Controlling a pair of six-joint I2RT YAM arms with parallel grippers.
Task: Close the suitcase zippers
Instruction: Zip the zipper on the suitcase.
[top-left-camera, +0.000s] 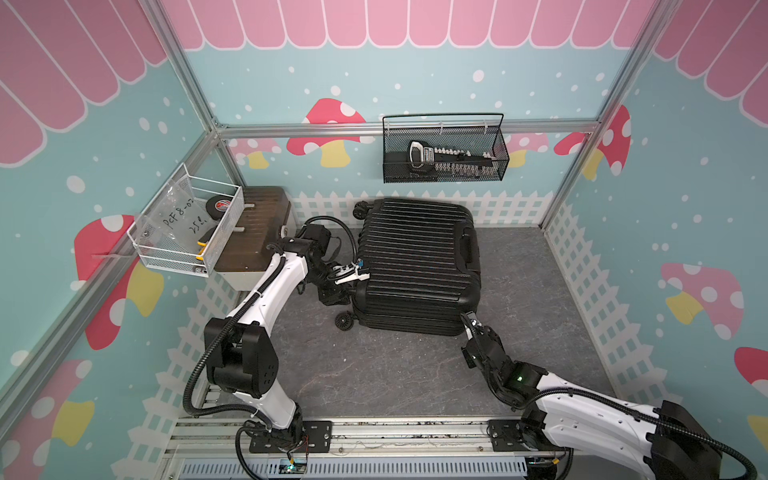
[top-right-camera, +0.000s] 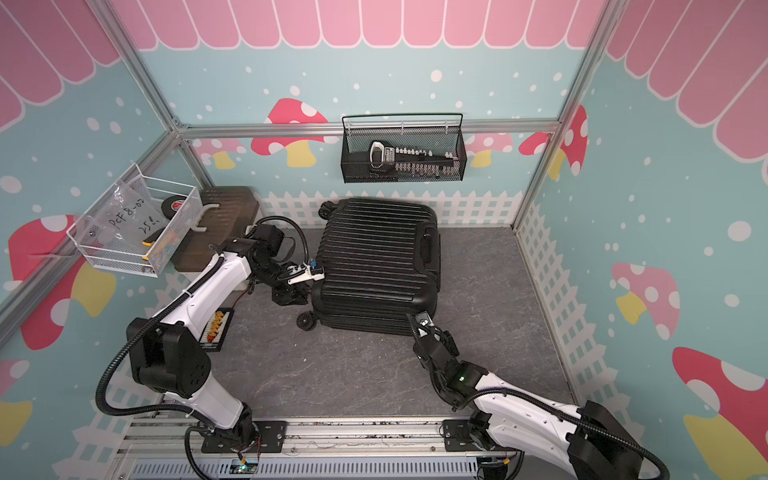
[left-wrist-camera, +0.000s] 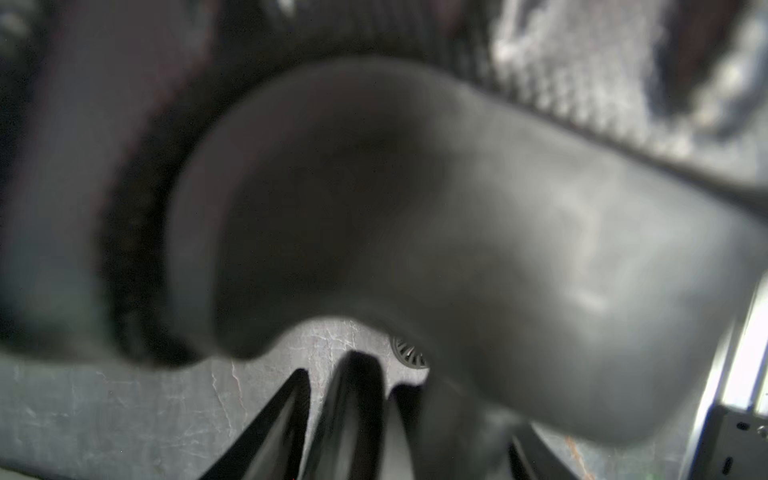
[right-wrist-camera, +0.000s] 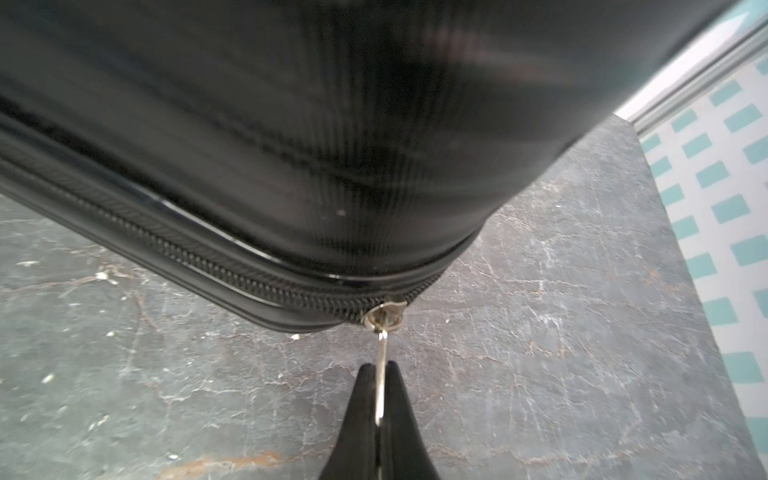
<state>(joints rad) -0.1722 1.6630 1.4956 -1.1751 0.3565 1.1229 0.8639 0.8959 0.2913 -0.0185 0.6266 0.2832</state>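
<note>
Right wrist view is showing the right fingers (right-wrist-camera: 360, 419) pressing fully together on the thin silver metal tab of a zipper pull (right-wrist-camera: 381, 353); its slider is sitting at the near right corner of the small black ribbed hard-shell suitcase (right-wrist-camera: 332, 124). The black zipper track (right-wrist-camera: 232, 266) leading away from the slider along the near side is looking meshed and closed. Past the slider the seam is curving out of sight, and I cannot tell whether it is joined there.

In both top views the suitcase (top-left-camera: 415, 257) is lying flat with its halves folded together on the grey stone-patterned desk (top-left-camera: 395, 374); it is sitting toward the back, between the two arms.

The left wrist view is coming through heavily blurred. The left fingers (left-wrist-camera: 353, 415) are standing partly apart with bare desk showing between them, gripping nothing that I can make out; they are hovering close beside a rounded black corner of the shell and a small black spoked wheel (left-wrist-camera: 409, 355). A strip of teeth is passing beyond that corner, too soft to judge.

The task is looking partly done: the case is shut and one long side appears zipped. What is remaining, I judge, is drawing this pull round the corner and along the next side; a second pull may need handling too, though none is showing.
</note>
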